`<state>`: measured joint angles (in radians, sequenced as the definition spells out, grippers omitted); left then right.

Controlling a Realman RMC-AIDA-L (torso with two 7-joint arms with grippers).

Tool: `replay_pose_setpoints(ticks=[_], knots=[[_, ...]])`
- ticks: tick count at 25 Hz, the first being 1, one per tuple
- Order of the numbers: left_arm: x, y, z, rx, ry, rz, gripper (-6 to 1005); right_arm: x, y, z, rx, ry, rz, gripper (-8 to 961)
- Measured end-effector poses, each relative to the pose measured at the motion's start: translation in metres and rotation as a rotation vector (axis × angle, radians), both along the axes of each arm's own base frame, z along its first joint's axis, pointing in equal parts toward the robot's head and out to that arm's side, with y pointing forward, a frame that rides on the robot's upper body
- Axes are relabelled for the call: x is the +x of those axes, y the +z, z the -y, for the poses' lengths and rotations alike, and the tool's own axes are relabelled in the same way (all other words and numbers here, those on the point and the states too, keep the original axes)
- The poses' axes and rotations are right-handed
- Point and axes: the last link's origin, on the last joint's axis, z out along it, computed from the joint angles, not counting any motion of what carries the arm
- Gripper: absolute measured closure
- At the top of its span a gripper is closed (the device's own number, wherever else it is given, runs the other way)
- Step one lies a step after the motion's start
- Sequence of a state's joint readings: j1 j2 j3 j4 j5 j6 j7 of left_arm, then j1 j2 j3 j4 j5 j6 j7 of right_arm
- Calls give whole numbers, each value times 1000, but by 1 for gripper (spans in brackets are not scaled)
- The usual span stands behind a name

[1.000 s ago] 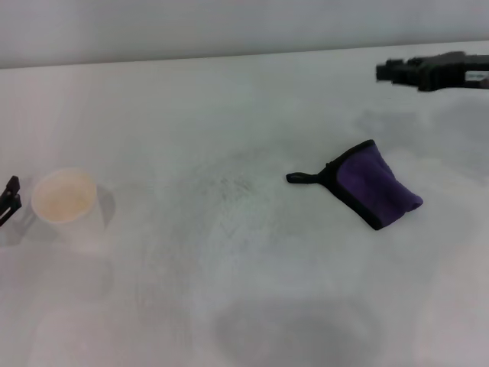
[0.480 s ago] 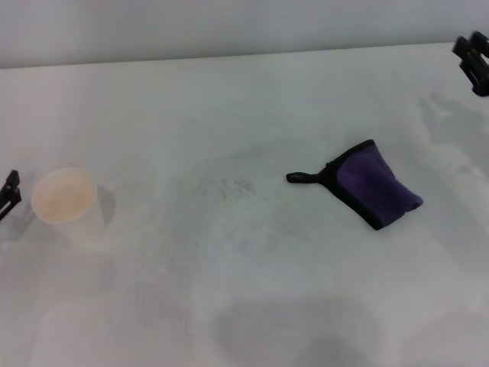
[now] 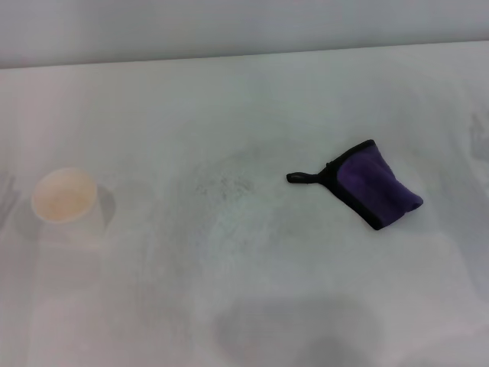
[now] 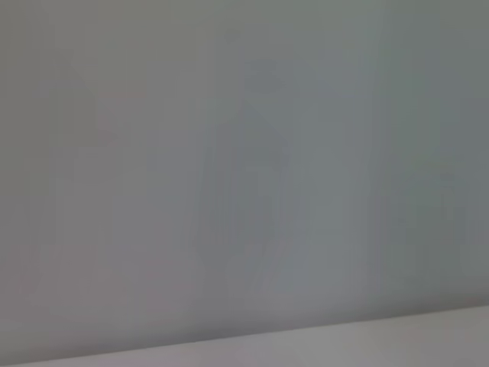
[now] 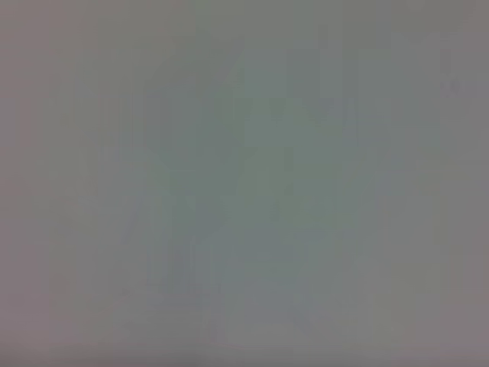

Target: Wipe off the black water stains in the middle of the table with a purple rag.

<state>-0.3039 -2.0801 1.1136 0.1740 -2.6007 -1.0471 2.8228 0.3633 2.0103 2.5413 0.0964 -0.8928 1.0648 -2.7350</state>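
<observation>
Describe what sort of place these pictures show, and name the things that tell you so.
Probably a plain test bench or lab set-up, not a home. A large bare white table holds only a paper cup and a purple rag, against a blank grey wall. Faint grey smudges mark the middle.

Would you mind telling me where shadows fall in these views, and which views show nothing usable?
Head view: the pale paper cup casts a soft shadow toward the folded purple rag, and a broad grey shadow lies on the white table at its near edge. Right wrist view: featureless grey; the left shows only grey wall and the table's edge.
</observation>
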Motion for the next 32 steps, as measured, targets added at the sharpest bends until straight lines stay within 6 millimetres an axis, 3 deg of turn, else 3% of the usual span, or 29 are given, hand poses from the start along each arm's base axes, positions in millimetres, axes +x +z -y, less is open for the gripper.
replay_pose_setpoints(ticks=[11,25,32], knots=[[-2,5,0,49,21,32,109,0,2,-1,15,1,37,656],[-3,7,-2,64,37,43,108,1,3,-5,11,-19,41,83],[-2,5,-5,62,38,49,109,1,2,-5,9,-19,43,88]])
